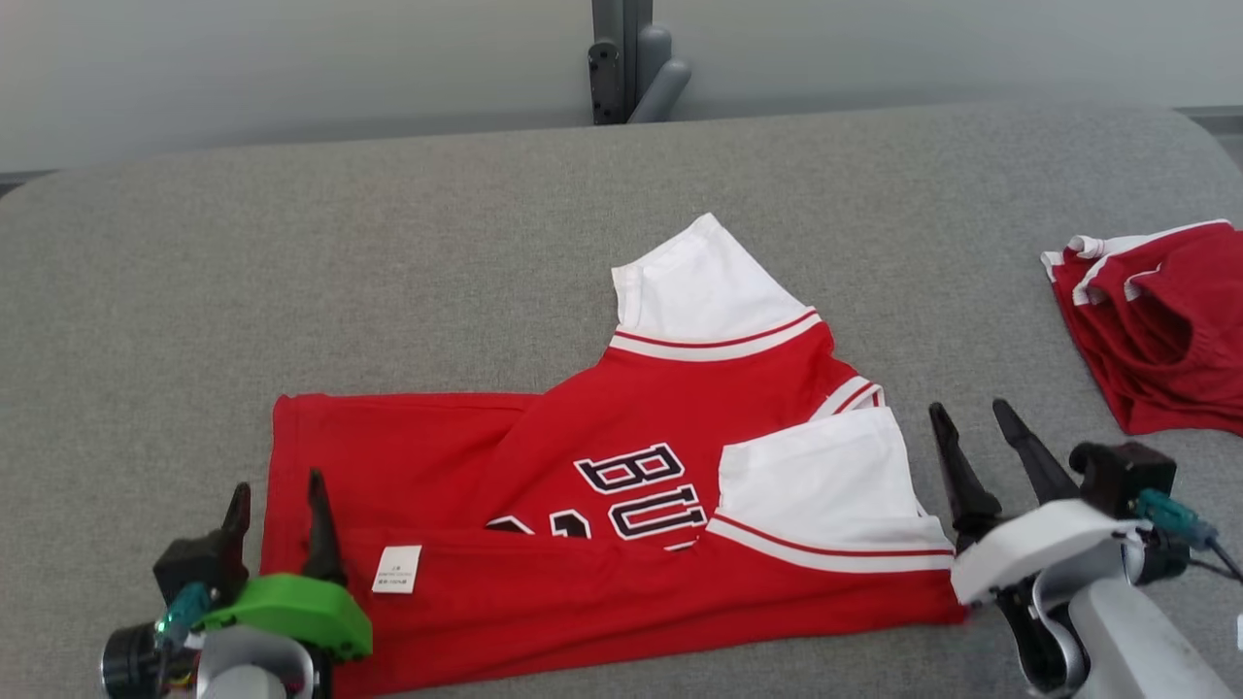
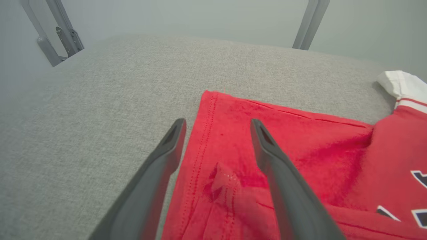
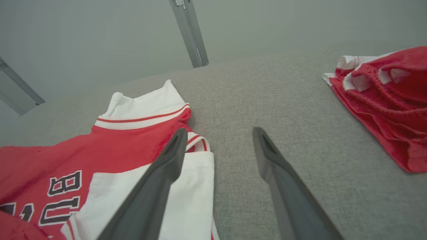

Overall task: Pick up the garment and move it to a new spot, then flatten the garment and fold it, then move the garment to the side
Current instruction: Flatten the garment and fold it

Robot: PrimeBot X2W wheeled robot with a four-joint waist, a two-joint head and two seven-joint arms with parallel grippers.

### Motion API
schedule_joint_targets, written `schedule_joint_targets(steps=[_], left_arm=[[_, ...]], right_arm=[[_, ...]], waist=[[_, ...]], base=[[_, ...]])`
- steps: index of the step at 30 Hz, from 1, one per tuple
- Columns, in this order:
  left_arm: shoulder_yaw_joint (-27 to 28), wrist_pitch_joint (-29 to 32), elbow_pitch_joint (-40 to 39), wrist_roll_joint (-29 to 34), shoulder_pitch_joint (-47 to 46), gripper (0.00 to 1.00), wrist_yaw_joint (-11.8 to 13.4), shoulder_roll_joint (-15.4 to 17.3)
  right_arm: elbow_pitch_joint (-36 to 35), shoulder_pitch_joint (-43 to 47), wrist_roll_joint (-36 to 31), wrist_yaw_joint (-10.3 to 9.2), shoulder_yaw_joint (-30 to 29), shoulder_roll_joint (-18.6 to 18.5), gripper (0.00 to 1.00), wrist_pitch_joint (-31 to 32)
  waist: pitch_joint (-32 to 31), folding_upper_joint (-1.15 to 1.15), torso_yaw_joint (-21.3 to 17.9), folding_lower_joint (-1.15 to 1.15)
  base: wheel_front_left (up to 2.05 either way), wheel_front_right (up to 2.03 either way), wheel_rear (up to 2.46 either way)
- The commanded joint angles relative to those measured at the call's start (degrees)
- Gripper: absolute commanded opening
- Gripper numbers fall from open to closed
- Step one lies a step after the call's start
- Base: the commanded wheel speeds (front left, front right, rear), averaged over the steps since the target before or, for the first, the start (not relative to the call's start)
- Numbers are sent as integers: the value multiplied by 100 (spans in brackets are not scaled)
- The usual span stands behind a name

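Loosely folded, white-sleeved red jersey; left end effector and right end effector agape, empty.

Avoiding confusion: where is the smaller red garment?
Head view: the crumpled red garment with white trim lies far right on the grey fabric surface, past the right tool.

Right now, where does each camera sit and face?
Head view: on the head, facing down at the red jersey; left gripper and right gripper, open.
Left wrist view: on the left arm, along its fingers, at the jersey's hem.
Right wrist view: on the right arm, along its fingers, at the white sleeve.
Shared by head and right wrist: red shorts.
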Motion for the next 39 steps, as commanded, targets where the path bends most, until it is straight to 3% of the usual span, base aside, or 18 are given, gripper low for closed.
schedule_joint_targets(steps=[1,9,17,18,19,20,22,23,34,39], left_arm=[[5,3,95,75,-304,100,-48,45],[87,2,1135,252,-1577,100,-20,140],[221,2,1617,237,-2062,100,4,135],[214,3,1659,253,-2093,89,-1,132],[214,3,1659,253,-2093,89,-1,132],[228,2,1691,239,-2134,50,-7,131],[234,2,1726,250,-2205,5,-24,124],[210,2,1742,272,-2234,0,-46,118],[-228,2,1550,430,-2626,0,-230,49],[-655,2,1483,227,-2830,0,-285,26]], right_arm=[[-55,-233,-57,-5,41,-9,100,-14],[-33,-1206,-58,-5,604,-88,100,-14],[75,-1823,92,-5,1117,-214,100,-14],[122,-1888,126,-5,1188,-242,100,-14],[122,-1888,126,-5,1188,-242,100,-14],[171,-1966,172,-5,1259,-268,100,-14],[279,-2149,236,-5,1415,-351,100,-14],[353,-2230,296,-5,1500,-387,100,-14],[1606,-3876,923,-5,2366,-601,100,722],[2201,-4584,991,-4,2688,-619,100,1072]], waist=[[479,17,61,0],[976,17,5,0],[1151,17,51,0],[1166,17,68,0],[1166,17,68,0],[1186,17,84,0],[1227,17,122,0],[1249,17,149,0],[1672,17,632,0],[1892,17,958,0]], base=[[0,0,0],[0,0,0],[0,0,0],[0,0,0],[0,0,0],[0,0,0],[0,0,0],[0,0,0],[0,0,0],[0,0,0]])
